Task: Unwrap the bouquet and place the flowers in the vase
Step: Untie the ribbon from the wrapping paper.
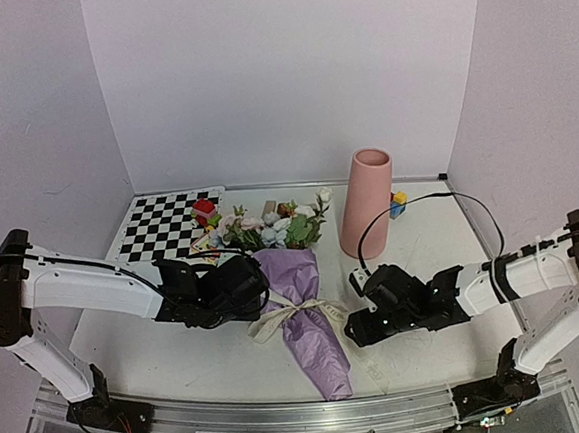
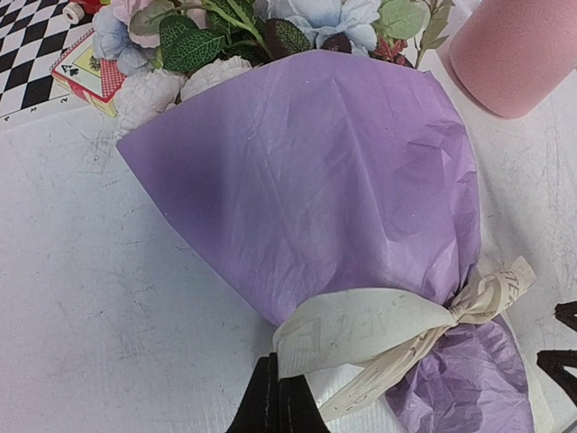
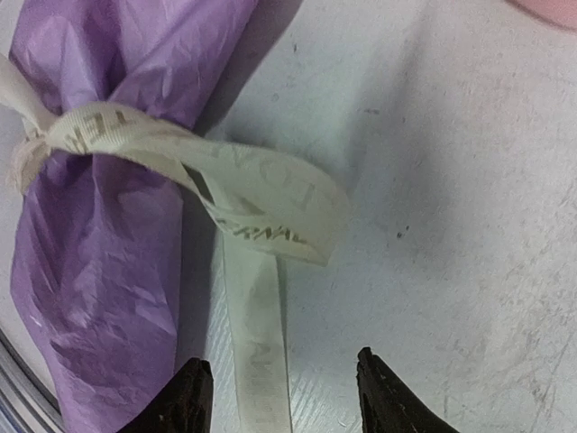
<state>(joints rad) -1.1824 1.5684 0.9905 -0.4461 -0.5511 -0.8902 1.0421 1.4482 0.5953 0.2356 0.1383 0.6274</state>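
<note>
The bouquet (image 1: 301, 296) lies on the table, its purple paper cone (image 2: 315, 180) tied with a cream ribbon (image 2: 379, 325). The flowers (image 1: 275, 225) stick out of its far end. My left gripper (image 2: 278, 370) is at the cone's left side, shut, with the edge of a ribbon loop pinched at its tips. My right gripper (image 3: 284, 370) is open to the right of the cone (image 3: 81, 271). A loose ribbon tail (image 3: 257, 343) lies flat on the table between its fingers, untouched. The pink vase (image 1: 366, 202) stands upright behind my right gripper (image 1: 353, 327).
A checkerboard mat (image 1: 165, 224) lies at the back left, with a red toy block (image 1: 204, 208) and a small card box (image 2: 86, 68) beside the blooms. Blue and yellow blocks (image 1: 399, 203) sit just right of the vase. A black cable (image 1: 423, 198) arcs above the right arm.
</note>
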